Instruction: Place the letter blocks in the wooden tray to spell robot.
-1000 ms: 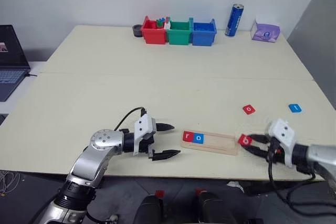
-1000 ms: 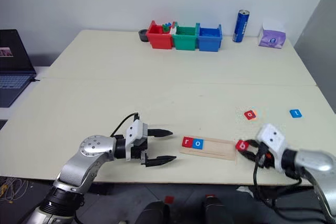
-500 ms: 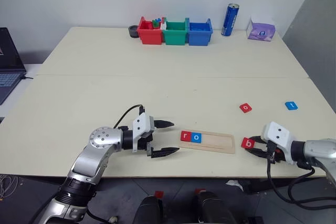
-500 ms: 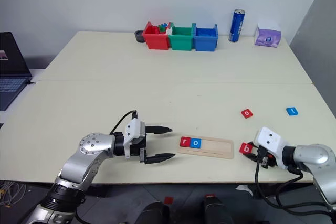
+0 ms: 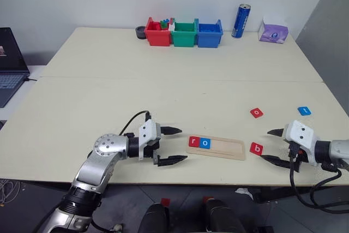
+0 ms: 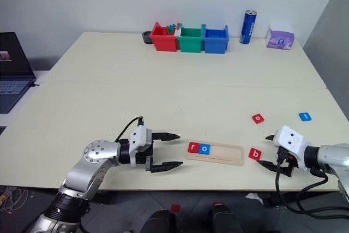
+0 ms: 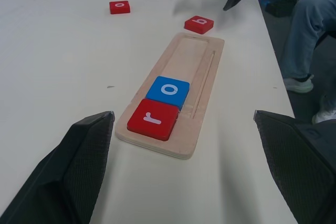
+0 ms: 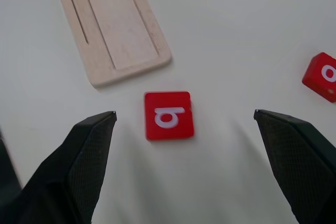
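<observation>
Right wrist view: my right gripper (image 8: pixel 184 169) has just let go, fingers wide, leaving the red "b" tile (image 8: pixel 168 115) on the table just beside the tray (image 8: pixel 113 30), not in it; my left gripper (image 5: pixel 173 145) hangs open.

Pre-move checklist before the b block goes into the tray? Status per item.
1. Right gripper open and empty: ok.
2. Red b block flat on the table, between the right gripper's fingers, not held: ok.
3. Wooden tray holds the red r block and blue o block side by side at its left end: ok.
4. Third slot, next to the o, free: ok.
5. Left gripper open, just off the tray's left end, not touching it: ok.
6. Red o block and blue t block lie on the table for later: ok.
</observation>
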### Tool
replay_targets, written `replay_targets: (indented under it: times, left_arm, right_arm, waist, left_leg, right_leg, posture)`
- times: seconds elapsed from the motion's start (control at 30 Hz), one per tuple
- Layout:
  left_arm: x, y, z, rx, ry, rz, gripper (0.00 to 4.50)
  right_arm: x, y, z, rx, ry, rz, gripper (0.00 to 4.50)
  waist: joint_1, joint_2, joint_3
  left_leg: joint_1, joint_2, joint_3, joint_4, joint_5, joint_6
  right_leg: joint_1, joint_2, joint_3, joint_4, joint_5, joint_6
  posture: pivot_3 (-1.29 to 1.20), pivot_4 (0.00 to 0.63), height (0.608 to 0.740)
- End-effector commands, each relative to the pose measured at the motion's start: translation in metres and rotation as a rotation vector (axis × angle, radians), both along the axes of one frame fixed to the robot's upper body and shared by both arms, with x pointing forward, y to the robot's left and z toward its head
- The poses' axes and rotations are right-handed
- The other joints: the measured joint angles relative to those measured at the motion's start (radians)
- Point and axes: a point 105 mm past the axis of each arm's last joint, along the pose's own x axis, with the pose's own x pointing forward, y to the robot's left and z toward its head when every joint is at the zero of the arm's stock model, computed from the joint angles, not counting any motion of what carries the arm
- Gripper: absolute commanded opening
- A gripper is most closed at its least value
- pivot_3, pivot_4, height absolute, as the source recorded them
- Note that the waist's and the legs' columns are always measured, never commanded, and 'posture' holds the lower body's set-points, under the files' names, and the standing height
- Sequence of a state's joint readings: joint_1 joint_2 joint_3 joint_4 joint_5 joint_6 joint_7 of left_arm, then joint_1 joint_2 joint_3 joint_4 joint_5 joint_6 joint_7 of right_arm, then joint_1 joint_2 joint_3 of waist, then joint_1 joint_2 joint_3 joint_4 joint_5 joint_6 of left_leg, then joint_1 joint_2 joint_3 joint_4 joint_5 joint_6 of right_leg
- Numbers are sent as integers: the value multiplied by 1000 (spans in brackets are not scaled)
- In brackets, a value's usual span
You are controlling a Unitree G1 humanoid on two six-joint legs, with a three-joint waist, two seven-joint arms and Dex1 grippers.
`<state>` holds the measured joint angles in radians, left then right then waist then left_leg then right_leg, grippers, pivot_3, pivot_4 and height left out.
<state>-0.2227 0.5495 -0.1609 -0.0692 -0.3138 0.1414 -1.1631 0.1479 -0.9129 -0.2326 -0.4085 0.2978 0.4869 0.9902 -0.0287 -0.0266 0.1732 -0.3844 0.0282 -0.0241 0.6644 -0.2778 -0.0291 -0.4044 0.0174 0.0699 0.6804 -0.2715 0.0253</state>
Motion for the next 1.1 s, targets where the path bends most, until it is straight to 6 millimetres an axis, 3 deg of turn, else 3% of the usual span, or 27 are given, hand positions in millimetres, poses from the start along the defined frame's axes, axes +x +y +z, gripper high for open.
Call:
replay_targets:
  times: [0.03,0.13,0.57,0.67,0.9,1.1]
  left_arm:
    - [-3,-2,5,-8,-22,-28,4500]
    - [-4,-3,5,-3,-5,-48,4500]
    - [-1,-4,6,11,-51,-56,4500]
    - [-2,-2,6,14,-52,-53,4500]
    - [-2,0,9,18,-60,-29,4500]
    - [3,11,9,36,-63,22,4500]
  right_arm:
    - [-7,7,2,89,-20,-91,4488]
    - [-10,10,-8,114,-20,-145,4488]
    - [18,4,-29,123,-14,-145,4488]
    - [22,0,-32,115,5,-131,3878]
    - [26,1,-22,119,4,-65,1436]
    - [18,26,6,94,-31,96,1457]
  waist:
    - [0,0,0]
    - [-1,0,0]
    - [-2,0,0]
    - [-2,0,0]
    - [-2,0,0]
    - [-3,1,0]
  left_leg:
    - [0,0,0,0,0,0]
    - [1,0,0,0,0,0]
    - [1,-1,2,0,0,0]
    - [1,-1,2,0,0,0]
    - [1,-1,2,0,0,0]
    - [1,-1,1,0,0,0]
  right_leg:
    - [0,0,0,0,0,0]
    - [0,0,0,0,0,0]
    - [0,1,1,0,0,0]
    - [0,1,1,0,0,0]
    - [0,1,1,0,0,0]
    - [0,0,1,0,0,0]
  posture:
    - [0,150,740]
    - [0,150,740]
    - [0,150,740]
    - [0,150,740]
    - [0,150,740]
    - [0,150,740]
